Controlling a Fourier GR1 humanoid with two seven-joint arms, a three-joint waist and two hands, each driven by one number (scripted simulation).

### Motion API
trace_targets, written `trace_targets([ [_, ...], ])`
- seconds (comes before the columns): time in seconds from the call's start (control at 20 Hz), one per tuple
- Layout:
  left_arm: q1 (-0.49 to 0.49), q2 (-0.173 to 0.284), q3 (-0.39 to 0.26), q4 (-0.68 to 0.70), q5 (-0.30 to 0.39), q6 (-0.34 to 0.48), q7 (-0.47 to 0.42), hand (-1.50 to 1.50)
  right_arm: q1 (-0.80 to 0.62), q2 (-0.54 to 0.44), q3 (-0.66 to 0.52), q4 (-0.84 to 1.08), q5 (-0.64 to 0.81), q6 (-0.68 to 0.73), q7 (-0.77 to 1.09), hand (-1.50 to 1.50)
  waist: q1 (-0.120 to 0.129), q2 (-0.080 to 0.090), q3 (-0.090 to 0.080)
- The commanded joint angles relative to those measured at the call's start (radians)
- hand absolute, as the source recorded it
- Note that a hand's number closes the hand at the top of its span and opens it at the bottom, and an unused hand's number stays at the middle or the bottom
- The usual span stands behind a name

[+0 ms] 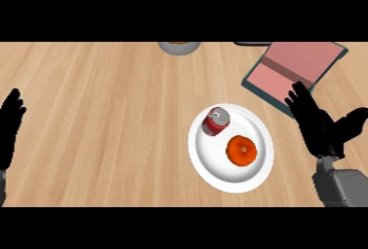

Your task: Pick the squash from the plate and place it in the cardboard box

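While the right hand [322, 127] hangs over the wood counter [101, 107] with its fingers straight and spread, the orange squash [242, 150] sits on the white plate [215, 172], just to the left of those fingers. A red can [216, 120] lies beside the squash. Past the fingertips is the box [293, 68]. The left hand [10, 127] rests open at the left edge, fingers up.
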Motion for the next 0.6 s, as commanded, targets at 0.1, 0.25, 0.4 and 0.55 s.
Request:
trace_targets([
  [0.1,-0.075,-0.022,-0.084,-0.066,-0.026,-0.092,-0.109,0.0,-0.007,-0.117,-0.072,-0.198,0.104,-0.109,-0.025,-1.5,-0.02,-0.007,0.018],
  [0.25,-0.1,-0.018,-0.139,-0.112,-0.037,-0.165,-0.196,0.0,-0.091,-0.223,-0.143,-0.339,0.179,-0.168,-0.051,-1.5,-0.085,-0.032,0.01],
  [0.4,-0.087,-0.036,-0.169,-0.1,-0.007,-0.23,-0.226,0.0,0.083,-0.338,-0.08,-0.397,0.356,-0.189,0.084,-1.5,-0.065,-0.01,0.014],
  [0.55,-0.082,-0.064,-0.199,-0.121,-0.035,-0.232,-0.267,0.0,0.241,-0.335,-0.053,-0.557,0.44,-0.201,0.039,-1.5,-0.023,-0.002,0.019],
])
